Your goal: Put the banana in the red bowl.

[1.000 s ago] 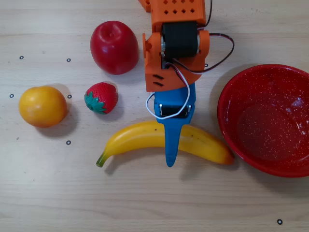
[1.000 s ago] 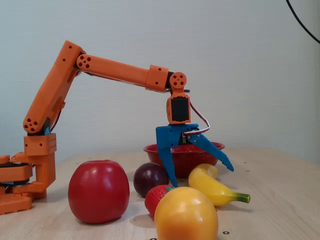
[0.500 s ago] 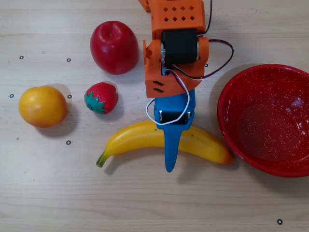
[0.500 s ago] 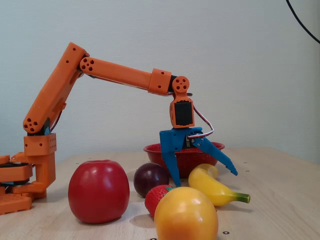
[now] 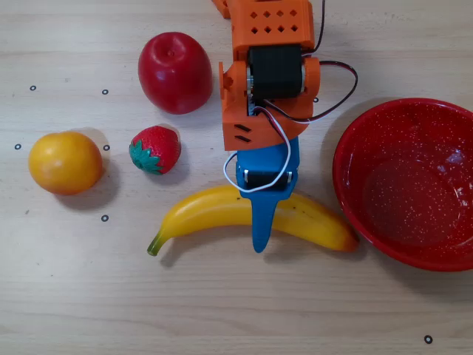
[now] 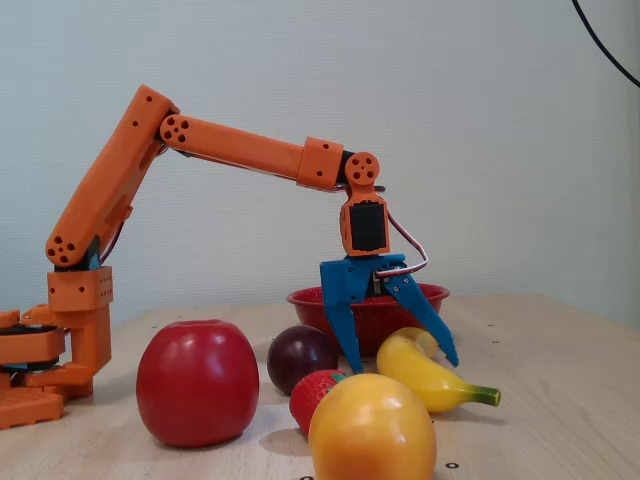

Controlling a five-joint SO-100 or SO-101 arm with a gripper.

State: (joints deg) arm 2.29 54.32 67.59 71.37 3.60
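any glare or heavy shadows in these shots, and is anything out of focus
Overhead view: even light, a bright sheen inside the red bowl, soft shadows under the orange fruit and the banana, all sharp. Fixed view: the apple and the near orange fruit look slightly soft, with small highlights; the tool straddling the banana is clear.
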